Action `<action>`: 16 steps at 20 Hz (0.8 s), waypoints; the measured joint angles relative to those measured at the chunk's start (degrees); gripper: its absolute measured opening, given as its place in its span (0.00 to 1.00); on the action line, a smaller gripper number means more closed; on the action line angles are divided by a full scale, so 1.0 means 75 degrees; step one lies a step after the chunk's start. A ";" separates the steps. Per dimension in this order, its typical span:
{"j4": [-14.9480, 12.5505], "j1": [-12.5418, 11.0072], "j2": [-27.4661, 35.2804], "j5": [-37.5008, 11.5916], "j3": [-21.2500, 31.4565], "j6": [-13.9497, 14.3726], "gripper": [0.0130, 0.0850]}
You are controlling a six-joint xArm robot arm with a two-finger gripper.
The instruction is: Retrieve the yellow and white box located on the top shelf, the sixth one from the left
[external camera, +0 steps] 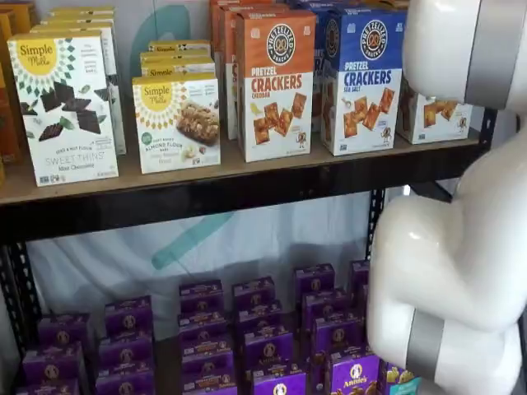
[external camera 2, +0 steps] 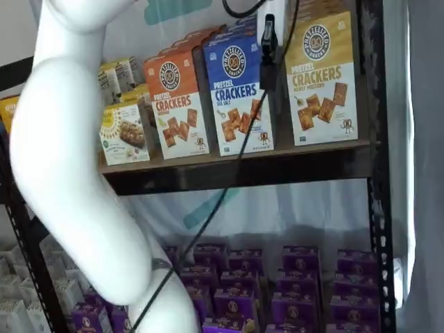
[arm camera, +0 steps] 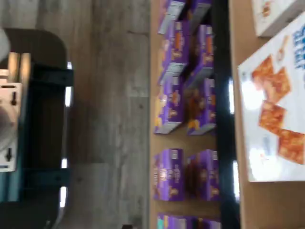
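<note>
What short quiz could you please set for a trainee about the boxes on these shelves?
1. True or false: the yellow and white box stands upright on the top shelf.
2. Which box stands directly beside it on that shelf? A) the blue and white box B) a red box C) a green box
3. Fill in: the small boxes on the shelf below are mostly ____ in colour.

Key: 1 true; 2 A; 3 purple.
</note>
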 joint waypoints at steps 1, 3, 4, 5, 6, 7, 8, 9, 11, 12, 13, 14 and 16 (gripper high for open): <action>0.0137 -0.0052 -0.0015 -0.0071 0.0002 0.0003 1.00; 0.0485 -0.0171 0.0011 -0.0132 -0.0079 0.0052 1.00; 0.0666 -0.0231 0.0009 -0.0179 -0.0087 0.0076 1.00; 0.0877 -0.0297 -0.0027 -0.0280 -0.0048 0.0098 1.00; 0.1060 -0.0345 -0.0041 -0.0360 -0.0052 0.0131 1.00; 0.1263 -0.0385 -0.0041 -0.0439 -0.0085 0.0186 1.00; 0.1403 -0.0404 -0.0019 -0.0473 -0.0149 0.0240 1.00; 0.1579 -0.0431 0.0003 -0.0530 -0.0210 0.0306 1.00; 0.1806 -0.0453 0.0069 -0.0598 -0.0338 0.0410 1.00; 0.1866 -0.0450 0.0104 -0.0639 -0.0394 0.0445 1.00; 0.1894 -0.0426 0.0140 -0.0703 -0.0445 0.0470 1.00; 0.1913 -0.0368 0.0196 -0.0844 -0.0506 0.0496 1.00; 0.1904 -0.0246 0.0250 -0.1186 -0.0505 0.0499 1.00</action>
